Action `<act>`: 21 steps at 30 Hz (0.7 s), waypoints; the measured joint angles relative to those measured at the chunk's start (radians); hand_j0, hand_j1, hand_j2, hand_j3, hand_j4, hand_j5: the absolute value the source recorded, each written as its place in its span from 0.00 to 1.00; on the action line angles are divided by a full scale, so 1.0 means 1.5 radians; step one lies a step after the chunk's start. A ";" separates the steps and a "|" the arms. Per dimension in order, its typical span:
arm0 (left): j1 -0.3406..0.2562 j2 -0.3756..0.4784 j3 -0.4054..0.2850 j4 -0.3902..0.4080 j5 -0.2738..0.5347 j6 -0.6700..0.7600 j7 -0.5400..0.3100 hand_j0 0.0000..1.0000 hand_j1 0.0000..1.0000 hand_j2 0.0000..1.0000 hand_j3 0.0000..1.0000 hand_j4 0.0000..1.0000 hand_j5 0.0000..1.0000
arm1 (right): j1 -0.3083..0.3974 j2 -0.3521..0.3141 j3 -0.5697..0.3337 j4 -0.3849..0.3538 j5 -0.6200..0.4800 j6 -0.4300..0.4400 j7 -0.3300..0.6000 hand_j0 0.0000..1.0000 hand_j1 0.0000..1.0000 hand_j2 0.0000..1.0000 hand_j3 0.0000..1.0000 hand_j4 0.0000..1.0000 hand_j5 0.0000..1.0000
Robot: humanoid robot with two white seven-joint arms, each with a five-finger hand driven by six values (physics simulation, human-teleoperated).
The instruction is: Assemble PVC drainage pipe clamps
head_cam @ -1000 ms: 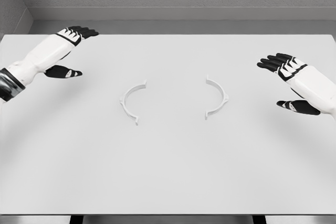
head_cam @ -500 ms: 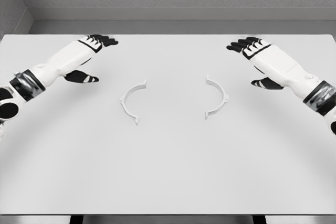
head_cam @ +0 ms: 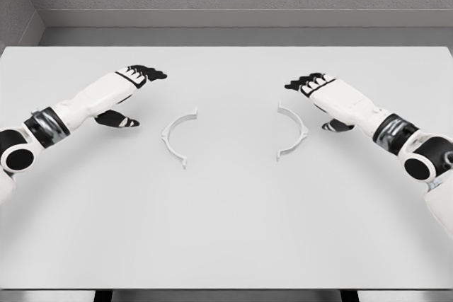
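Left hand (head_cam: 131,93) and right hand (head_cam: 318,93) hover with fingers spread, grasping nothing, over white table (head_cam: 226,231); grey wall behind. Left clamp half (head_cam: 177,136), right clamp half (head_cam: 294,131) lie apart between hands.

Both arms have reached inward over the worktop (head_cam: 226,231): the left hand (head_cam: 131,86) now nears the left clamp half (head_cam: 177,136), the right hand (head_cam: 318,90) the right half (head_cam: 294,132).

Two white half-ring clamp pieces lay on the one white table (head_cam: 226,231): a left clamp half (head_cam: 175,136) and a right clamp half (head_cam: 293,131). Two robot hands were in view, the left hand (head_cam: 134,86) and the right hand (head_cam: 316,90).
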 measured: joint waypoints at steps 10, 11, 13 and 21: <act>0.018 0.007 0.000 -0.011 0.000 0.000 0.000 1.00 1.00 1.00 1.00 1.00 1.00 | -0.006 0.005 0.020 0.001 0.009 0.015 0.004 1.00 1.00 1.00 1.00 1.00 1.00; 0.018 0.009 0.000 -0.012 0.000 0.000 0.000 1.00 1.00 1.00 1.00 1.00 1.00 | -0.006 0.007 0.021 0.001 0.009 0.016 0.005 1.00 1.00 1.00 1.00 1.00 1.00; 0.018 0.010 0.000 -0.013 0.000 0.000 0.000 1.00 1.00 1.00 1.00 1.00 1.00 | -0.007 0.010 0.023 0.001 0.010 0.018 0.007 1.00 1.00 1.00 1.00 1.00 1.00; 0.021 0.002 -0.004 -0.012 -0.006 0.000 0.000 1.00 1.00 1.00 1.00 1.00 1.00 | -0.014 0.013 0.036 0.009 0.011 0.023 0.009 1.00 1.00 1.00 1.00 1.00 1.00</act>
